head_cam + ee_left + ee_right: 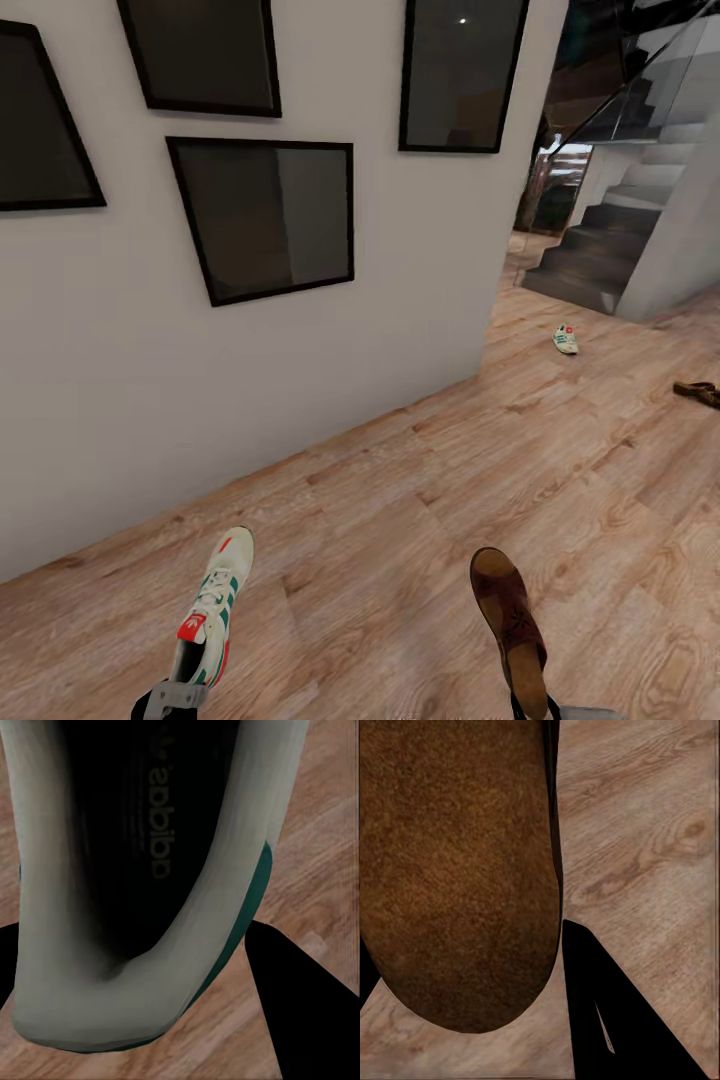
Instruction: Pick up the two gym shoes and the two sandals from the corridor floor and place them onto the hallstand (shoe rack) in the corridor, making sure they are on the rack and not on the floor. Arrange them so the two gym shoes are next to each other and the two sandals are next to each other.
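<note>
From the head view, the left gripper (172,697) sits at the lower edge of the picture, closed on the heel end of a gym shoe (212,610) whose toe points away from the robot, above the corridor floor (400,500). The right gripper (535,708) holds a brown sandal (508,625) in the same manner, by its rear end, toe pointing forward. The two carried items are well apart, one on each side.

The left wrist view gives what the head view cannot — the inside of the held gym shoe (135,870), a dark insole with printed lettering, a pale collar and a green strip along its side, with a dark finger (300,1005) beside the heel. The right wrist view looks onto the rounded brown end of the held sandal (457,870), a dark finger (615,1020) just beside it, with wood planks behind.

Only the head view takes in the far things: a second gym shoe (565,339) lies on the floor near the foot of a staircase (610,230), and a second sandal (697,392) lies on the floor by the right edge of the picture, well apart from that shoe.

The floor is light brown wood-grain planking. A pale wall (120,400) runs along the left — it carries four dark framed pictures (270,215) — and ends at a corner, beyond which grey steps rise with a glass rail.
</note>
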